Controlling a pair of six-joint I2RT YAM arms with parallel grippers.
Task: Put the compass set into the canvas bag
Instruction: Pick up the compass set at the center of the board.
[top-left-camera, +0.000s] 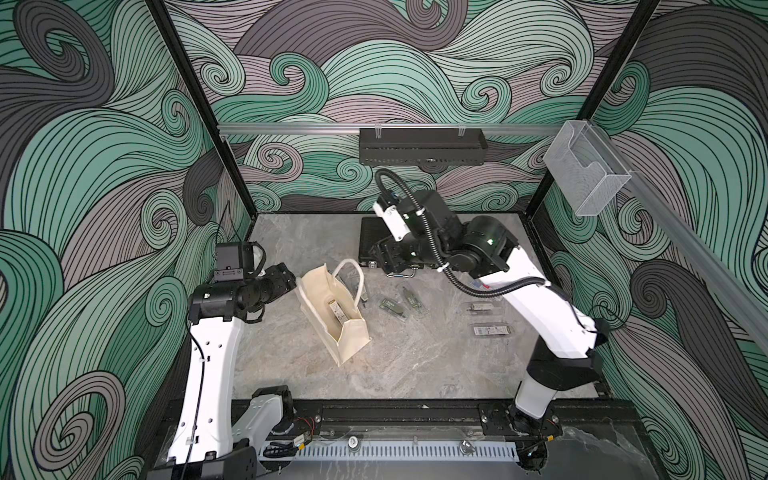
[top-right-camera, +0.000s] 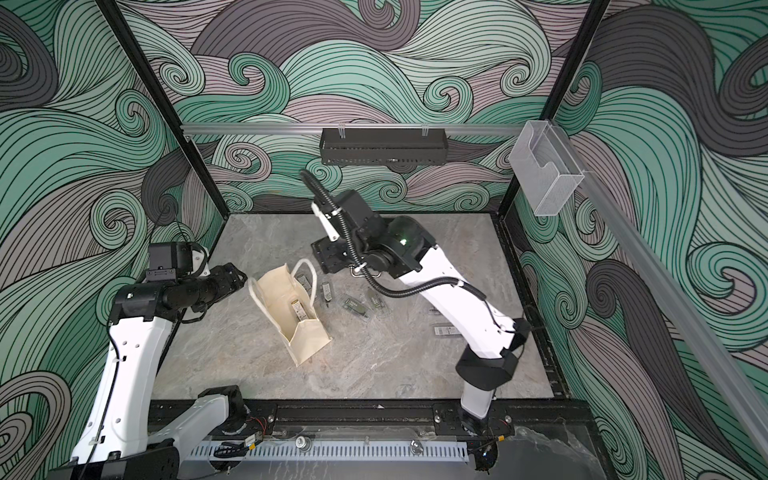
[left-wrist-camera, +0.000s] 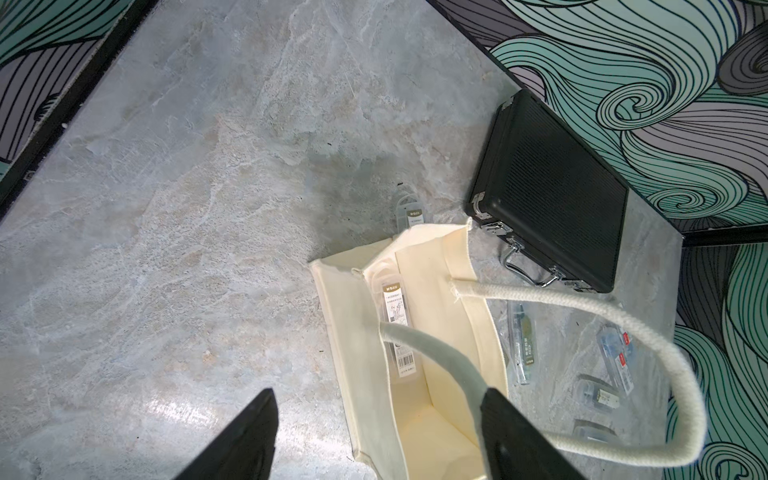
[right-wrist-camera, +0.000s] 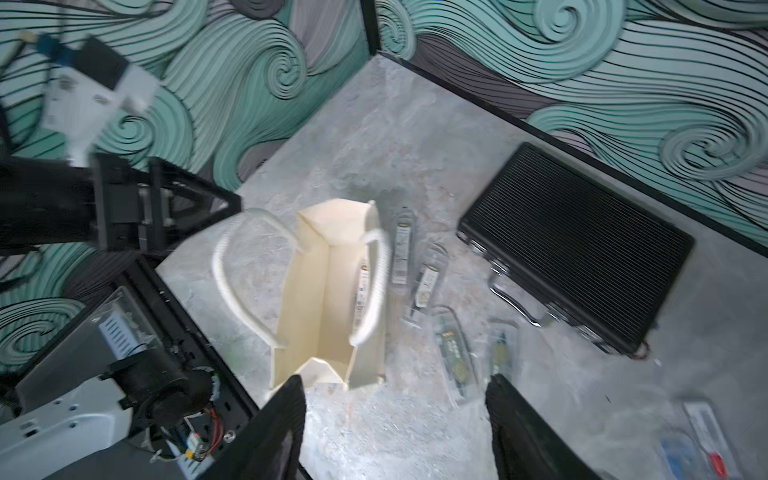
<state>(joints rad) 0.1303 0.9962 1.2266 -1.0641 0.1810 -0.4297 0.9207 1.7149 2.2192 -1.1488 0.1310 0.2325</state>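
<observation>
The cream canvas bag stands open at left centre of the table. One compass set in a clear labelled case lies inside it against a wall. My left gripper hovers open at the bag's left end. One rope handle runs past one of its fingers, with nothing pinched. My right gripper is open and empty above the table, between the bag and the black briefcase.
Several more clear compass cases lie on the table right of the bag. The black ribbed briefcase lies at the back. A black tray and a clear holder hang on the wall rails.
</observation>
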